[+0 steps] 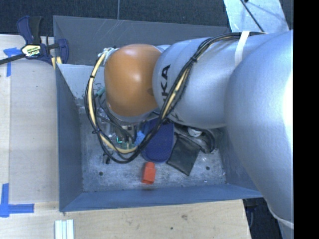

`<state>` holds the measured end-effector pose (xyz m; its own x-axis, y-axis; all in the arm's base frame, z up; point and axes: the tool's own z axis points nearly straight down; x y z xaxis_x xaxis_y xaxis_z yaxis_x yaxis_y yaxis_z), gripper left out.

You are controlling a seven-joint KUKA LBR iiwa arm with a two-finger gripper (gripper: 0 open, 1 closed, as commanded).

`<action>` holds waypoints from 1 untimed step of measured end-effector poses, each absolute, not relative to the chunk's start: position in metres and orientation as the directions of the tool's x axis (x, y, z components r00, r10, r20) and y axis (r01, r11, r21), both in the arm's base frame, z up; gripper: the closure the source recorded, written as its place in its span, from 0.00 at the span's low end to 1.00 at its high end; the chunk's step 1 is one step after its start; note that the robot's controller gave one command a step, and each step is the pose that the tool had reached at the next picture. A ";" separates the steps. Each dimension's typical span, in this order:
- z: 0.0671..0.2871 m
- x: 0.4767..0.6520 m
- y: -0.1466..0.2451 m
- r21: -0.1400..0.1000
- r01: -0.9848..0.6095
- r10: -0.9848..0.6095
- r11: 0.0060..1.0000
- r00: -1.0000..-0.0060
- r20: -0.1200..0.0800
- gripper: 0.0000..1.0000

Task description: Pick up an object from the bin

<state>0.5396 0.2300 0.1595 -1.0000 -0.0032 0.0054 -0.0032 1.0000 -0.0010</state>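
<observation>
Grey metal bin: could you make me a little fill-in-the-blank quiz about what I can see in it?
The rounded cover on the robot's wrist, over the grey metal bin, is ____ in colour.
The rounded soft cloth thing on the bin's floor is dark ____.
The small orange-red block lies ____ that cloth thing in the view.
The flat dark grey square piece lies to the cloth thing's ____ in the view.
Missing words: orange; blue; below; right.

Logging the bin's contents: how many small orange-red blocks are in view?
1: the small orange-red block lies by the grey metal bin's near wall; the arm may hide others.
</observation>
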 end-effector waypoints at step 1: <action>0.067 0.572 0.168 -0.002 -0.235 -0.235 0.972 -0.972 0.002 0.00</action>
<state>0.5720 0.1680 0.0671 -0.9720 -0.2351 0.0024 -0.2352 0.9720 -0.0020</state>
